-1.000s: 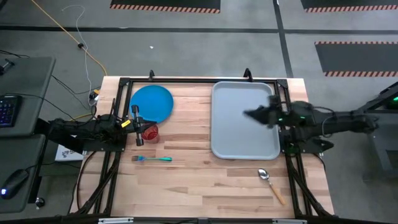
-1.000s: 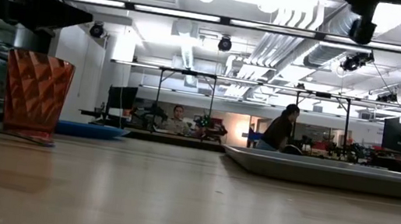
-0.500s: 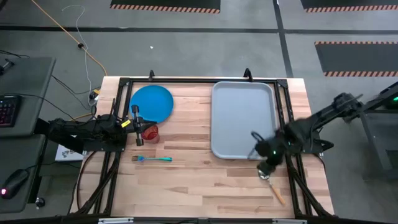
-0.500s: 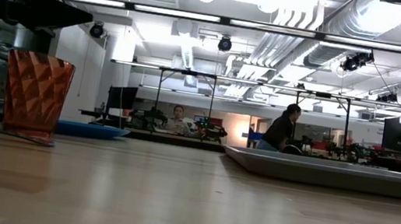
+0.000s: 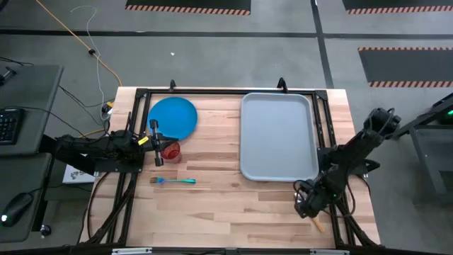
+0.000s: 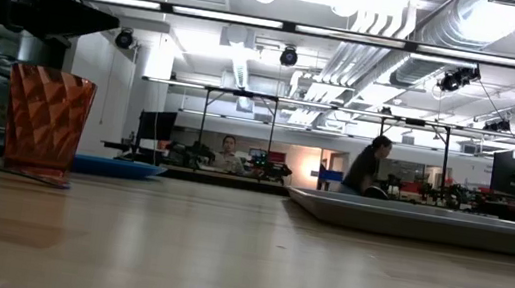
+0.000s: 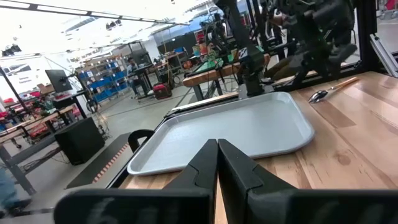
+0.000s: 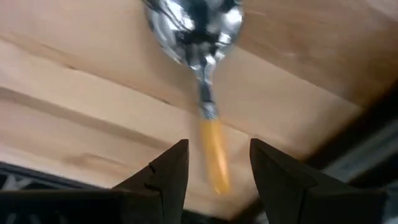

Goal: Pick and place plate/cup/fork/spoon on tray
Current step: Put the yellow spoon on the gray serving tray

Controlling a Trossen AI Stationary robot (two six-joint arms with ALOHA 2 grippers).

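Note:
The spoon (image 8: 198, 37) lies on the wood near the table's right front corner, silver bowl toward the tray and orange handle (image 8: 214, 155) toward the near edge. My right gripper (image 8: 217, 171) hangs over it pointing down, open, one finger on either side of the handle and clear of it. In the high view this right gripper (image 5: 306, 202) covers the bowl. The grey tray (image 5: 277, 136) lies at the right. The blue plate (image 5: 173, 117), red cup (image 5: 170, 151) and teal fork (image 5: 173, 180) sit at the left. My left gripper (image 7: 217, 148) waits shut, level, above the cup.
A black frame runs around the table's edges, with its rails (image 5: 333, 191) close to my right arm. Bare wood lies between the fork and the spoon. In the low view, people (image 6: 367, 170) are at benches far behind the table.
My right gripper has swung from above the tray's right side toward the table's near edge, has come down, and has tipped from level to pointing down over the spoon. The spoon, tray, plate, cup and fork have stayed in place.

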